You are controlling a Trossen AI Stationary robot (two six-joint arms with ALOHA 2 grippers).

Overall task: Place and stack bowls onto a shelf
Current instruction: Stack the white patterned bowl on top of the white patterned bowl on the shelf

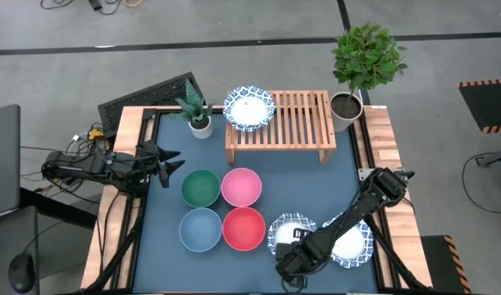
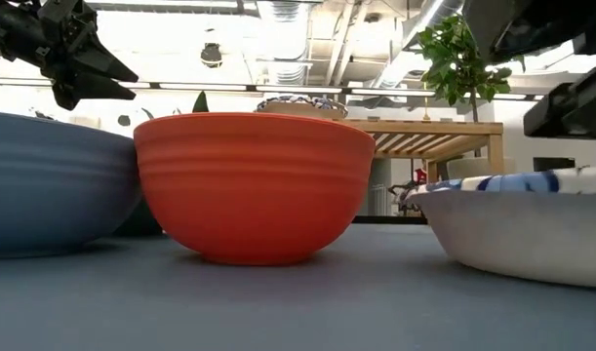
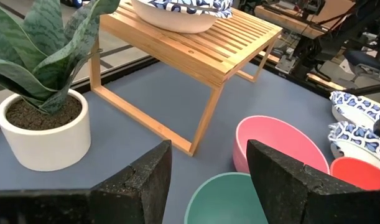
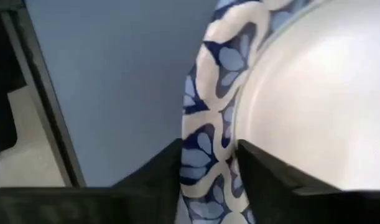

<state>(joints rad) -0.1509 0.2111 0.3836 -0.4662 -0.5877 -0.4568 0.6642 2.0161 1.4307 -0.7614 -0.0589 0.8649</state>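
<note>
The light-wood shelf (image 1: pixel 291 121) stands at the table's far side, and one blue-patterned white bowl (image 1: pixel 249 107) sits on its left part. The green (image 1: pixel 201 188), pink (image 1: pixel 241 186), light blue (image 1: pixel 200 229) and red (image 1: pixel 243 228) bowls rest on their bases in a square mid-table. Two more patterned bowls (image 1: pixel 288 229) (image 1: pixel 355 244) lie near right, the second partly under the right arm. My right gripper (image 1: pixel 293 256) is closing on the first one's rim. My left gripper (image 1: pixel 172 161) hovers open at the left edge, left of the green bowl. My right gripper (image 4: pixel 208 155) has the patterned bowl's rim (image 4: pixel 205 134) on its near side between its part-open fingers, one finger (image 4: pixel 264 171) inside the bowl and one (image 4: pixel 155 171) outside. The fingers come from above, pointing down. Whether the base has left the table I cannot tell.
A snake plant in a white pot (image 1: pixel 199 119) stands left of the shelf, and a small tree in a white pot (image 1: pixel 346 106) stands right of it. Wooden rails (image 1: pixel 381 139) edge the blue table. Bare table (image 1: pixel 291 184) lies between the shelf's front and the near-right bowls.
</note>
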